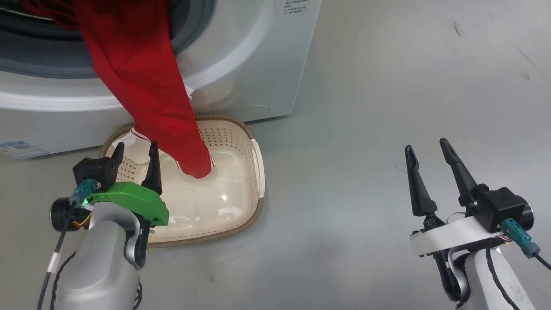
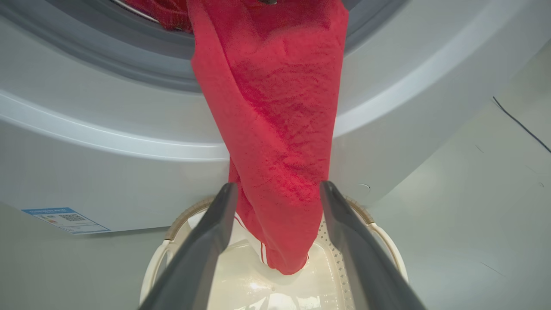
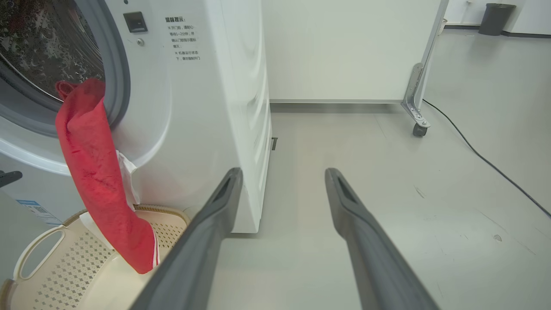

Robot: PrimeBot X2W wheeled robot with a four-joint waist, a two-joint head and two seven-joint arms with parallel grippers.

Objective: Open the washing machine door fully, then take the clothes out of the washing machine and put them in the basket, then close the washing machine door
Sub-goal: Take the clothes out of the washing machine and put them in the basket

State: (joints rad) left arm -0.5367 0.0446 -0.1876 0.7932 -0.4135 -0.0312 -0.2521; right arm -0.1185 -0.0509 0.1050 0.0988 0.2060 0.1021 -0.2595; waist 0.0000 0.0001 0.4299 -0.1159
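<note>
Starting at the far left of the head view, a small blue sticker (image 1: pixel 20 150) sits low on the white front of the washing machine (image 1: pixel 245 56), close to the floor (image 1: pixel 366 129). Just right of it the left gripper (image 1: pixel 136 145) hovers over the near left corner of the basket (image 1: pixel 257 172), its two dark fingers spread wide with nothing clamped between them. Its right finger stands just beside the white-banded edge of the clothes (image 1: pixel 137 77), and whether they touch cannot be told. The clothes, a long red garment, spill out of the machine's round opening over the grey rubber ring (image 1: pixel 43 64) and hang down so that the lower end dips inside the basket; more red fabric lies bunched in the drum (image 3: pixel 43 47) above. In the left wrist view the garment hangs beyond the fingertips, framed between them. The basket stands on the floor against the machine's front, under the opening. Well to the right, apart from machine and basket, the right gripper (image 1: pixel 426 145) is held over the floor, fingers wide and empty. Past it, the right wrist view shows a black cable (image 3: pixel 486 161) trailing across the floor beside a white wheeled panel (image 3: pixel 344 47).
</note>
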